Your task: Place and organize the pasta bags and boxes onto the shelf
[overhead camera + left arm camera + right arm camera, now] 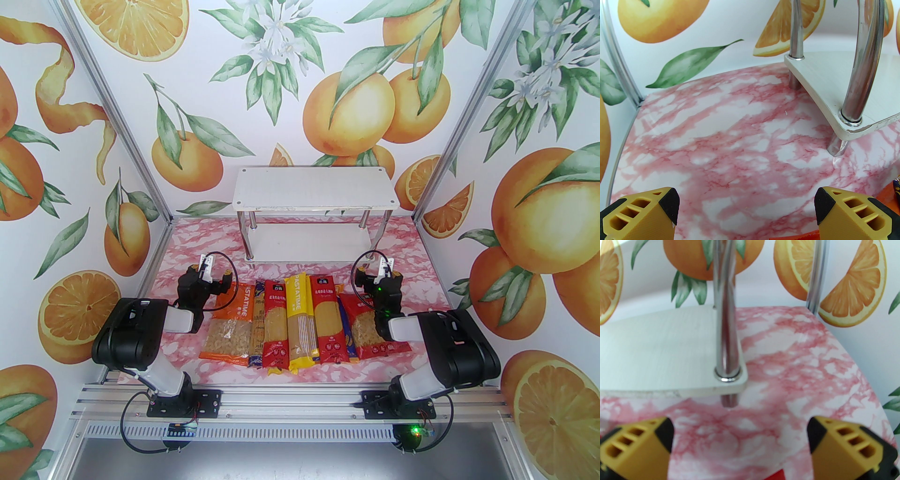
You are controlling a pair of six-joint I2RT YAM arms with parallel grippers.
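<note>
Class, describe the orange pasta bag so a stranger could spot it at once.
In front of the white shelf lies a row of pasta packs. The orange bag is at the row's left end, by the left gripper: wide, with a clear window on short pasta, unlike the long narrow packs next to it.

The left arm (136,337) and the right arm (450,347) are each built from bulky, glossy black housings joined by pale grey-white link sections, and each is carried at its foot on a flat black base plate (185,403). Thin black cables (123,422) are looped out from the bases and arched over the wrists, where a small white bracket (204,265) is mounted, and a green light (378,289) is lit on the right wrist. The jaws are formed of yellow moulded fingers (639,211) with rectangular hollow slots, a finely ribbed inner face and black tips.
</note>
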